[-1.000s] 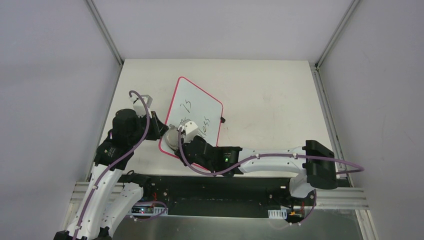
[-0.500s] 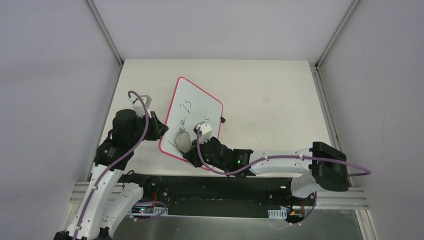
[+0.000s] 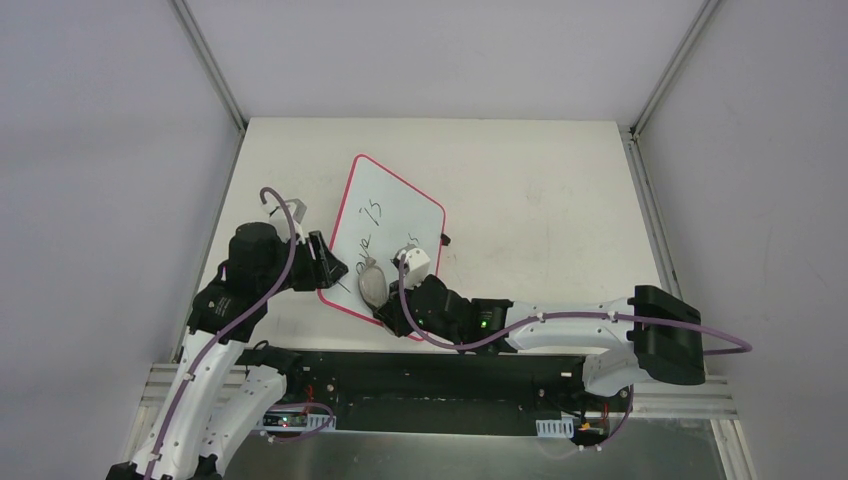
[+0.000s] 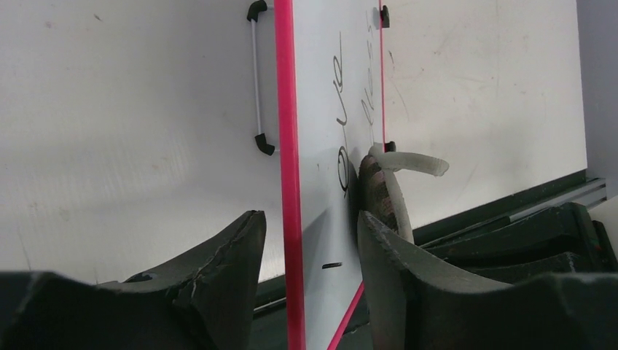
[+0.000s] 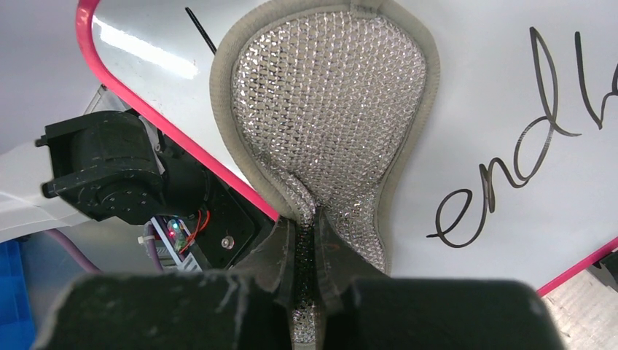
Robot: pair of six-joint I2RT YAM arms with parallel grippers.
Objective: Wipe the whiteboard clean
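Plainly much is left: black writing [image 5: 503,182] crosses the whiteboard [image 3: 385,205]. The right fingers [image 5: 280,262] pinch a grey pad [image 5: 328,95] against it, and the left fingers [image 4: 218,277] stand apart astride its edge.

White scuffed table [image 3: 540,180], grey mesh pad [image 5: 328,109], metal corner rails [image 3: 210,65], pale walls [image 3: 100,150].

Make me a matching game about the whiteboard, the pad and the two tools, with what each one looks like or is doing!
Things:
1. whiteboard
2. pad
3. left tool
4. right tool

States:
A. shut on the pad
B. pink frame, black writing
C. grey mesh, lying on the whiteboard
D. one finger on each side of the whiteboard's edge

Pairs: 1-B, 2-C, 3-D, 4-A
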